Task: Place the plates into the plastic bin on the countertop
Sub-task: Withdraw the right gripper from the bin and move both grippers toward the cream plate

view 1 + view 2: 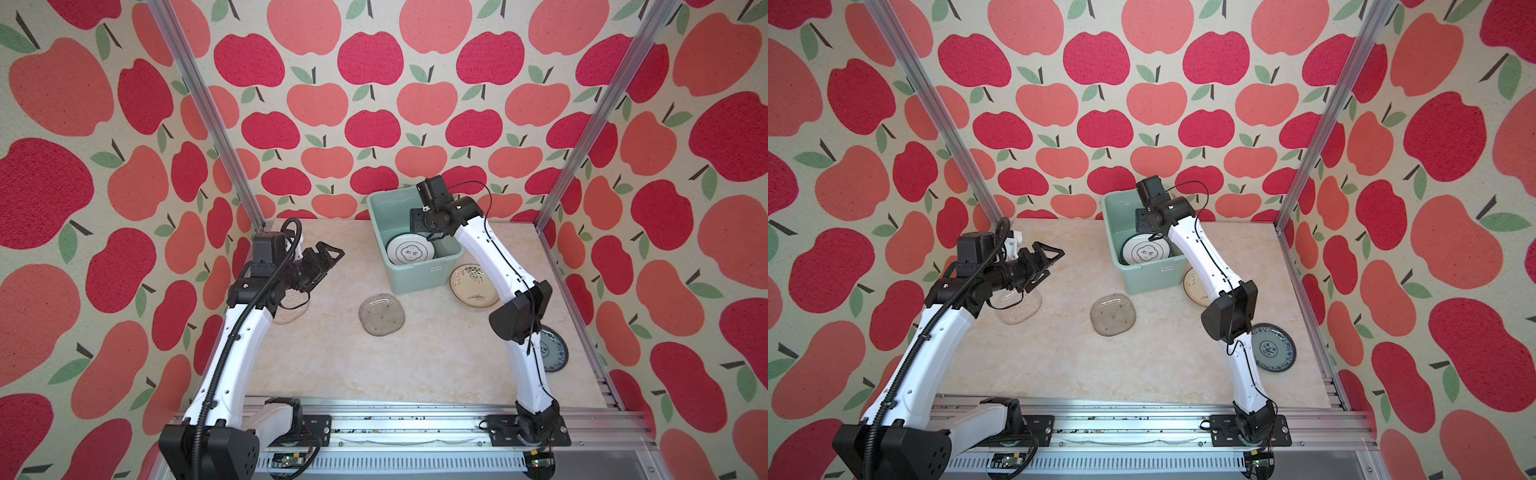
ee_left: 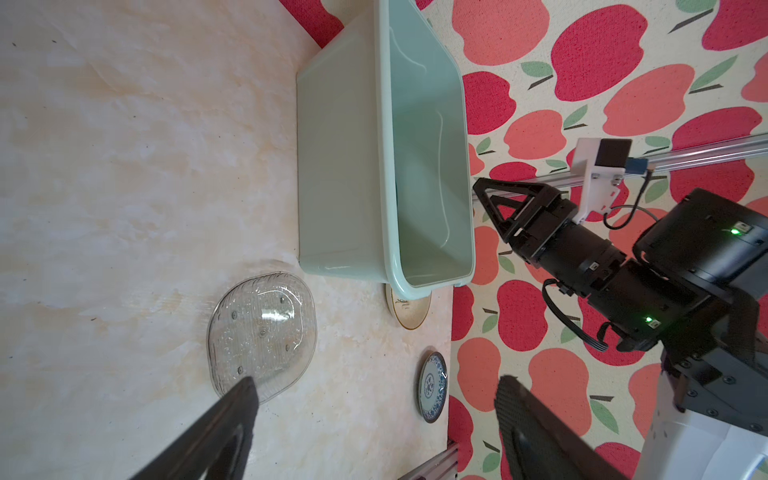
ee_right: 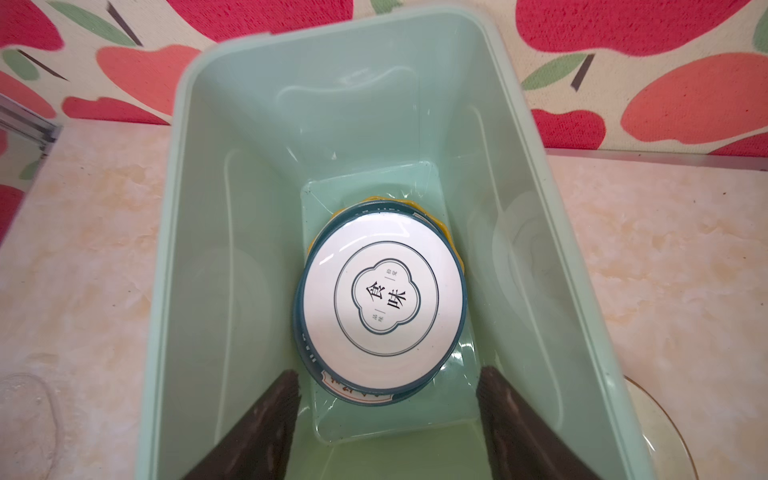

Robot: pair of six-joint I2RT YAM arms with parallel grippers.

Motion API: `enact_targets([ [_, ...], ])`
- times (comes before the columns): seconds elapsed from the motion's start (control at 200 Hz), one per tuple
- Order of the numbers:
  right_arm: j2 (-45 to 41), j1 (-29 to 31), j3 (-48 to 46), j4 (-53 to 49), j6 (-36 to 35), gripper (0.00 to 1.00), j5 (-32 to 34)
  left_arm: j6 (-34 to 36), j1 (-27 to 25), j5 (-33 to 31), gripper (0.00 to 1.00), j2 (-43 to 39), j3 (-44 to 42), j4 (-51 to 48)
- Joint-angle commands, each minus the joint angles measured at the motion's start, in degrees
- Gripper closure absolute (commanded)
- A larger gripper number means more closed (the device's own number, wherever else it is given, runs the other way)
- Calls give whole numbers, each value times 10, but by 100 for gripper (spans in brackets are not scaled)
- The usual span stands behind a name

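Your right jaws hang open and empty above the green bin point(image 1: 417, 280), high over a stack of plates point(image 3: 382, 299) topped by a white, green-rimmed one. Your left jaws gape wide, holding nothing, over a glass plate point(image 1: 1021, 307). On the counter point(image 1: 332, 365) lie another glass plate point(image 1: 381, 313), a cream plate point(image 1: 469, 286) beside the bin, and a blue plate point(image 1: 555, 353) near your right arm point(image 1: 490, 249).

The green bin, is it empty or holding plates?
Holding plates: the bin has a stack on its floor, a white green-rimmed plate on top.
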Motion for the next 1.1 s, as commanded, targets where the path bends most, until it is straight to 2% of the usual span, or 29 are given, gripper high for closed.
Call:
enact_targets([
  [0.0, -43, -2, -17, -24, -17, 29, 13, 14, 0, -9, 8, -18, 22, -53],
  [0.13, -117, -3, -46, -38, -50, 30, 15, 14, -15, 8, 8, -51, 31, -88],
  [0.24, -198, -6, -121, -33, -71, 30, -7, 19, -52, 2, 8, -65, 37, -116],
  [0.425, -366, -20, -321, 27, -58, 31, -64, 3, -140, -42, 9, -89, 31, -129],
  [0.615, -522, -44, -490, 66, -19, 27, -45, -18, -226, -100, 9, -94, 31, -111],
  [0.885, -604, -97, -574, 52, -37, 22, -124, -6, -303, -143, 8, -66, 50, -68],
  [1.096, -663, -150, -636, 99, -45, 2, -192, 15, -325, -157, 2, -52, 66, -27],
])
